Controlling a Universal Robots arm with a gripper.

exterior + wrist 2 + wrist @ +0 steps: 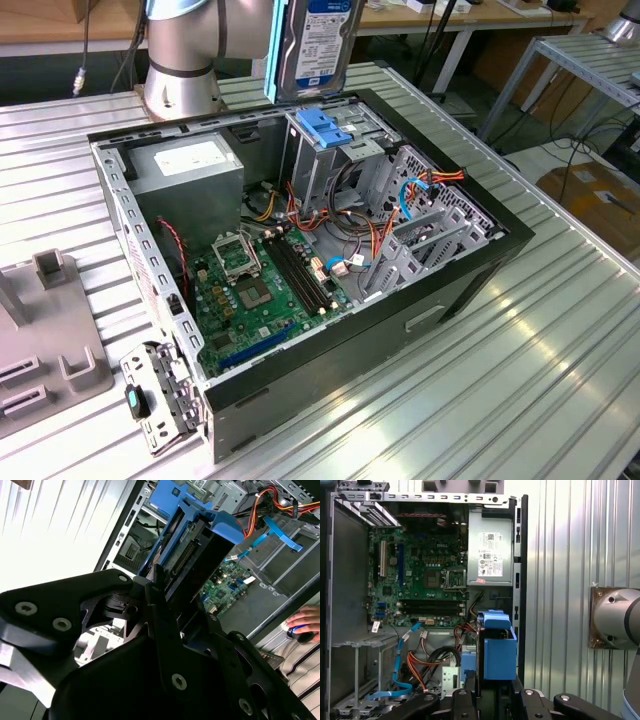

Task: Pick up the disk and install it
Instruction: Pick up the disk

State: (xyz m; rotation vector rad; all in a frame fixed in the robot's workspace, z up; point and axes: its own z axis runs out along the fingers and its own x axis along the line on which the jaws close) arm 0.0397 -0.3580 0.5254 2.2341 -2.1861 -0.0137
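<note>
Exterior view. A ribbed metal table (520, 380) fills the lower frame, with glare streaks at lower right. A wooden bench (40, 30) runs along the top edge, and cables (435, 45) hang beneath it. At upper right stands a second metal table (590, 75); below it in the frame, a cardboard box (590, 190) lies on the pale floor (530, 160).

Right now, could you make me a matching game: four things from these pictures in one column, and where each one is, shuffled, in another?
Things:
1. dark flat hard drive in a bright blue plastic carrier
2. grey metal box with a white label
3. green circuit board
4. person's hand

Places:
A. flat on the floor of the open black computer case
B. on a dark computer mouse
C. held in the jaws above the case
D. in the case's corner nearest the arm's silver base

Pairs: 1-C, 2-D, 3-A, 4-B
</note>
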